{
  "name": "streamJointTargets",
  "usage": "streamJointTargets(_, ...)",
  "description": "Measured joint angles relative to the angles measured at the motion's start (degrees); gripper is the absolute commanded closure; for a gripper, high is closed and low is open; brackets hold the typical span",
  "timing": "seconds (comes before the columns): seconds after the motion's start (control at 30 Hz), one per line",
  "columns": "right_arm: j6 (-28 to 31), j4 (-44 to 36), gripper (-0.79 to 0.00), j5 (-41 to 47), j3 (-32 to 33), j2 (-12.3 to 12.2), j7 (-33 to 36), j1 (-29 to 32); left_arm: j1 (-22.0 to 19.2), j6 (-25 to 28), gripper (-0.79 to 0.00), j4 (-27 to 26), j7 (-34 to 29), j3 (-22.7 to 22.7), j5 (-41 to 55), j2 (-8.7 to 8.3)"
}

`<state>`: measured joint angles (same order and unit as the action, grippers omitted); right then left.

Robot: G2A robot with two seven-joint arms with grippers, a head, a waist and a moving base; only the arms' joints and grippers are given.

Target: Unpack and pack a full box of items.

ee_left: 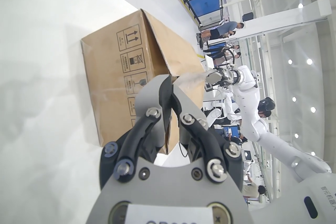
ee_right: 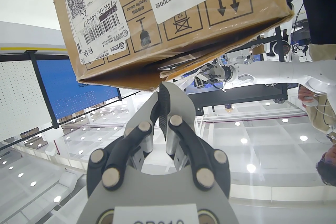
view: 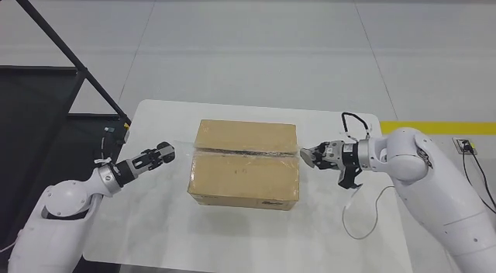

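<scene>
Cardboard box (view: 244, 166) sits shut at the middle of a white table (view: 155, 219) in the top view, a taped seam running lengthwise across its closed flaps. The left gripper (view: 164, 151) hangs off one short end, a small gap from the cardboard, and the right gripper (view: 308, 153) is just beside the opposite end. Both are level with the seam.

Left wrist view: the left gripper (ee_left: 170, 82) has its two fingers pressed together with nothing clearly held, the tips at the box's (ee_left: 115, 70) upper edge where the flaps meet. Printed handling symbols cover the near face. A wisp of clear tape (ee_left: 190, 78) shows along the seam. The right gripper (ee_left: 213, 76) is farther off, at the far end.

Right wrist view: the right gripper (ee_right: 163, 87) is likewise closed, its fingertips just beside the flap edge of the box (ee_right: 157, 12). White shipping labels (ee_right: 89, 15) cover that end face. Beyond the box is the left gripper (ee_right: 207, 72).
</scene>
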<state>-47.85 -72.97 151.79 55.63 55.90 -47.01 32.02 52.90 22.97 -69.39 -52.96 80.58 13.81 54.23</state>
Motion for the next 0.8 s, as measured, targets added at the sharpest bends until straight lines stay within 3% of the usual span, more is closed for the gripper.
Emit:
streamJointTargets(0.27, 0.14, 1.18, 0.0, 0.36, -0.94, 0.24, -0.84, -0.77, -1.05, -0.44, -0.022, 1.43, -0.15, -1.12, -0.15, 0.18)
streamJointTargets(0.37, 0.07, 1.62, 0.0, 0.43, -1.24, 0.34, -0.9, -1.02, -1.39, -0.65, -0.206, 1.82, -0.14, -1.55, -0.2, 0.26)
streamJointTargets(0.47, -0.03, 1.98, 0.0, 0.38, -1.4, 0.4, -0.8, -1.18, -1.71, -0.79, -0.277, 2.27, -0.15, -1.85, -0.22, 0.31)
streamJointTargets(0.5, -0.05, 2.14, 0.0, 0.37, -1.44, 0.41, -0.74, -1.22, -1.81, -0.84, -0.345, 2.46, -0.14, -1.93, -0.22, 0.33)
streamJointTargets(0.57, -0.09, 2.31, 0.0, 0.44, -1.52, 0.44, -0.7, -1.27, -1.94, -0.89, -0.379, 2.67, -0.04, -2.02, -0.21, 0.35)
streamJointTargets(0.63, -0.16, 2.48, 0.0, 0.48, -1.61, 0.47, -0.67, -1.35, -2.03, -0.92, -0.551, 2.83, -0.01, -2.12, -0.21, 0.36)
streamJointTargets(0.8, -0.24, 2.83, 0.0, 0.6, -1.9, 0.57, -0.65, -1.6, -2.13, -0.9, -0.6, 3.04, 0.1, -2.11, -0.18, 0.34)
